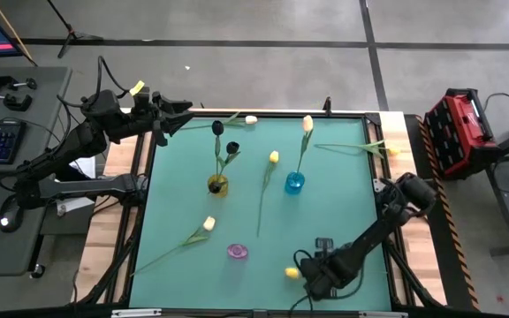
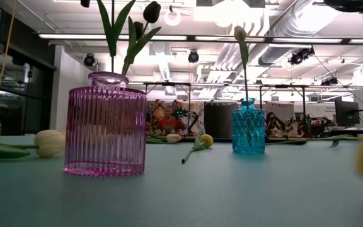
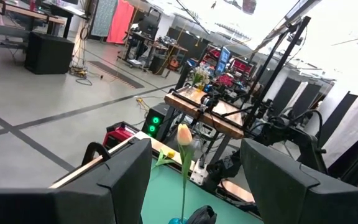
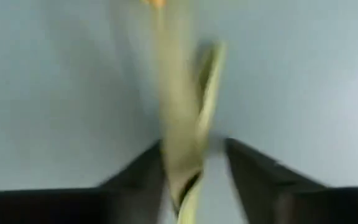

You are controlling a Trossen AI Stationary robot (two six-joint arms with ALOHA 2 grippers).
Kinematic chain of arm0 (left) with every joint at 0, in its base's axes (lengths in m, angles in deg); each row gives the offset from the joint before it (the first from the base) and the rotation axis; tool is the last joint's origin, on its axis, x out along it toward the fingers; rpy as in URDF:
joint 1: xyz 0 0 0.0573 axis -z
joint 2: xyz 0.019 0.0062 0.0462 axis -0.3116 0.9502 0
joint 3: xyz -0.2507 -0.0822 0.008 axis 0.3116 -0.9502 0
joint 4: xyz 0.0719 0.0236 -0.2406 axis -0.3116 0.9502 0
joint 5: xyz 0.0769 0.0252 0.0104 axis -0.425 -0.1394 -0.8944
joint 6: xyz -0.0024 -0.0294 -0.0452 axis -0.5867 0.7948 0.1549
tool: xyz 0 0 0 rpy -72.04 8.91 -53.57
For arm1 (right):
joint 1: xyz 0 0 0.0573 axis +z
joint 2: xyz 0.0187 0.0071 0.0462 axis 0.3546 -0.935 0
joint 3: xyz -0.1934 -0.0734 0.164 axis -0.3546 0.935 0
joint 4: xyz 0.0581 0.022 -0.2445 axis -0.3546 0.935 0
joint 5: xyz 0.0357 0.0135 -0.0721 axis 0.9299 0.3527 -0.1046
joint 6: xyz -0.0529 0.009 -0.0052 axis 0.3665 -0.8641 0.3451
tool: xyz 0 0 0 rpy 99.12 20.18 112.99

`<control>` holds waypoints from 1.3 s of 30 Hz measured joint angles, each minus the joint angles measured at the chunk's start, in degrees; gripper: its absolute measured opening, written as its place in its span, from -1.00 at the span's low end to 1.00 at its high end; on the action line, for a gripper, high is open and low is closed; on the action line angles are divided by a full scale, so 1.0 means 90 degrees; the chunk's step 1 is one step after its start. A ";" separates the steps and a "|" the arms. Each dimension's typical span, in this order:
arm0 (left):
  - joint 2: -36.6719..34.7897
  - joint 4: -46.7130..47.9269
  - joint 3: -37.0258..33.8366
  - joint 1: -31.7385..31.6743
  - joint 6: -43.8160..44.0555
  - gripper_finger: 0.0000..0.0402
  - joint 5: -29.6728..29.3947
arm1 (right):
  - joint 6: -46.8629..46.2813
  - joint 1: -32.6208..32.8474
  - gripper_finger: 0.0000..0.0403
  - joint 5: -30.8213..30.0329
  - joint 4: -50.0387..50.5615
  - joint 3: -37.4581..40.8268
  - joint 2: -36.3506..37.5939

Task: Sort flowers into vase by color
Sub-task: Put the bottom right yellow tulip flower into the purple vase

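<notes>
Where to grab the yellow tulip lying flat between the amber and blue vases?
Mid-stem, from straight above, jaws across the stem. The yellow tulip lies flat, head far, stem running toward the near edge; bare mat flanks it there, clear of the amber vase and blue vase.

Bright, even overhead lighting; one view badly blurred.
Ceiling lamps (image 2: 232, 11) glare in the low view; the stem (image 4: 180, 112) smears across the right wrist view.
</notes>
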 joint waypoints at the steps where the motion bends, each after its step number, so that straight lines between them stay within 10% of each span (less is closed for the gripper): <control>1: 0.0000 0.0000 0.0000 0.0000 -0.0002 0.17 0.0000 | 0.0259 -0.0071 -0.70 -0.0184 0.0225 -0.0059 0.0015; 10: 0.0000 -0.0056 0.0000 0.0000 -0.0221 0.17 -0.0027 | 0.0246 -0.1305 -0.98 -0.2121 0.0881 -0.0014 0.0964; 17: 0.0000 -0.0054 0.0000 0.0000 -0.0221 0.17 -0.0027 | 0.0712 -0.2475 -0.99 -0.2872 -0.3742 0.1121 0.2239; 26: 0.0000 -0.0052 0.0000 -0.0007 -0.0216 0.17 -0.0112 | 0.2077 -0.3547 -1.00 -0.0623 -1.0374 0.2574 0.2451; 39: 0.0000 -0.0053 0.0000 -0.0007 -0.0148 0.17 -0.0362 | 0.2769 -0.3759 -1.00 0.1031 -1.2250 0.1739 0.1039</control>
